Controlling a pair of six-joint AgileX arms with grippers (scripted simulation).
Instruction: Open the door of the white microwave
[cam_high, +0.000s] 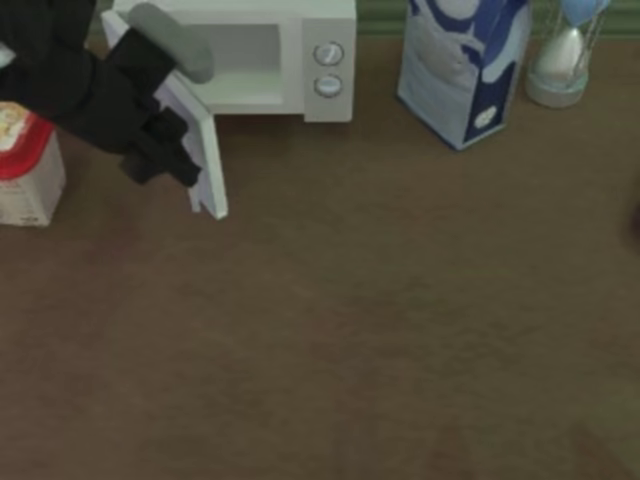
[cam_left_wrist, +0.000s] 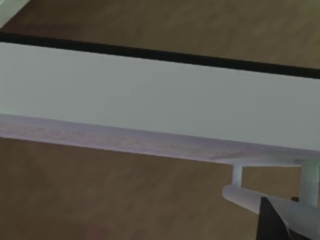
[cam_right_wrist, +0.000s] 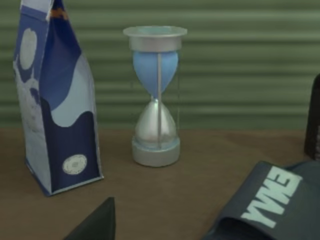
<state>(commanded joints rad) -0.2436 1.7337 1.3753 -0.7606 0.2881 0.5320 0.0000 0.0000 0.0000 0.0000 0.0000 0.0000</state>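
Note:
The white microwave (cam_high: 328, 25) stands at the back left, its two knobs (cam_high: 328, 68) on the right panel. Its door (cam_high: 208, 150) is swung wide open on the left hinge and sticks out toward the table's front, baring the cavity (cam_high: 245, 60). My left gripper (cam_high: 168, 165) is against the door's outer face, shut on the door's handle. In the left wrist view the door's edge (cam_left_wrist: 160, 95) fills the picture, and one black fingertip (cam_left_wrist: 272, 222) overlaps the white handle bar (cam_left_wrist: 245, 197). My right arm is parked off to the right; one fingertip (cam_right_wrist: 102, 222) shows.
A red-lidded white tub (cam_high: 25, 165) stands just left of my left arm. A blue-and-white carton (cam_high: 462, 70) and a blue hourglass (cam_high: 562, 60) stand at the back right. A dark grey slipper (cam_right_wrist: 270, 200) lies near my right gripper.

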